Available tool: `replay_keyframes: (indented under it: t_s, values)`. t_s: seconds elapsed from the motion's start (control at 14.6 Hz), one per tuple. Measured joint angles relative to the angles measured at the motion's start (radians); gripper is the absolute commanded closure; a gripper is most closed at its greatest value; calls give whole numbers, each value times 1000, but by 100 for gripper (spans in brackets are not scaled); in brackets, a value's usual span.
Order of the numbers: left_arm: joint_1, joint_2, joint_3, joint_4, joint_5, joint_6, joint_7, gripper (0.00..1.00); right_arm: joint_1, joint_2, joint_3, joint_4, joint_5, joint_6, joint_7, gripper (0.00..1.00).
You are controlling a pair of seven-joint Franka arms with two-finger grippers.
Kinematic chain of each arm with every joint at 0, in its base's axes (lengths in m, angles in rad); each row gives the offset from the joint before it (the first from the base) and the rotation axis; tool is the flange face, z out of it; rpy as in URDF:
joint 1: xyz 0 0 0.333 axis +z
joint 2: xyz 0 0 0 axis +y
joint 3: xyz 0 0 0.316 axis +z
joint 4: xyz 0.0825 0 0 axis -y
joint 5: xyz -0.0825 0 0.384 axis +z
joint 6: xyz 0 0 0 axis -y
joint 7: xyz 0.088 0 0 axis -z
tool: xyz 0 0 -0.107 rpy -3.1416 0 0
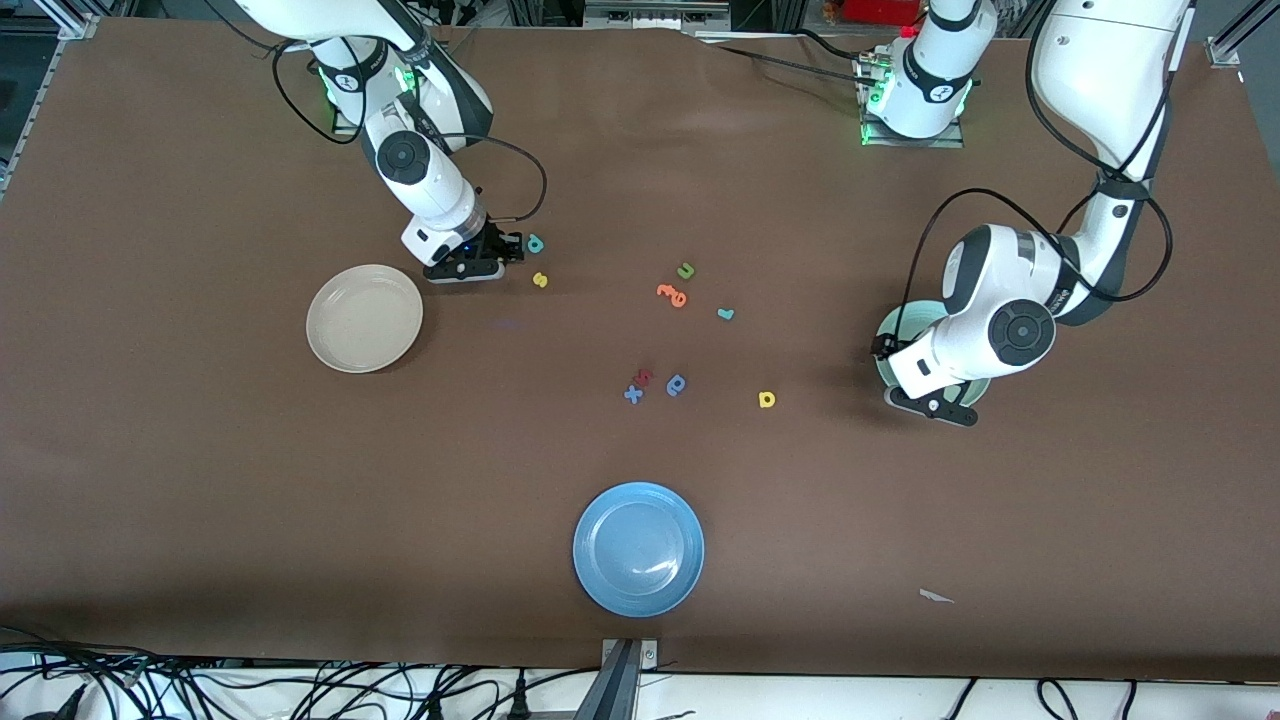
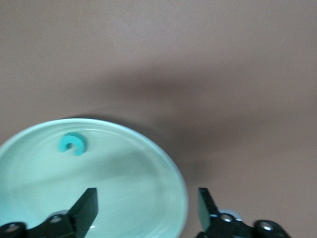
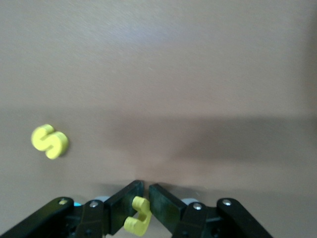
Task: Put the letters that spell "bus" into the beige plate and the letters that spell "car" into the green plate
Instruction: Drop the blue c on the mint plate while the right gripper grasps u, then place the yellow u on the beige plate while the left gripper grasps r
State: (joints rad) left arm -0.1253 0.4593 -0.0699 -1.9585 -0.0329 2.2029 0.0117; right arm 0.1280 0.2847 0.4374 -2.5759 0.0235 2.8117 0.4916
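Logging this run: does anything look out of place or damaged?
Only a small white scrap on the table, nearer the camera than the loose letters, toward the left arm's end; it matches nothing else. The left pincer is open over the green plate, the right pincer shut on a yellow letter.

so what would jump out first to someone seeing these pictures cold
Probably the scatter of tiny foam letters mid-table, ringed by a beige plate, a blue plate nearest the front camera, and a green plate at the left arm's end. Next, the right gripper beside the beige plate, jaws pinched on a yellow letter, a yellow "s" close by. The left gripper hangs open over the green plate, which holds a teal "c".
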Motion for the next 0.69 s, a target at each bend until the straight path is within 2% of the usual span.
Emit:
replay_keyframes:
  t_s: [0.21,0.34,0.55,0.69]
  values:
    - [-8,0,-120,-14,-13,66,-318,0,-7,-69,-7,4,-2,-75,-34,100]
    - [-16,0,-197,-52,-14,149,-516,0,-17,-124,-35,29,-2,-190,-101,100]
    - [-31,0,-287,-134,-13,280,-764,0,-36,-184,-137,93,-2,-342,-280,100]
    - [-80,0,-298,-166,-1,316,-905,0,-45,-195,-216,135,-2,-411,-419,100]
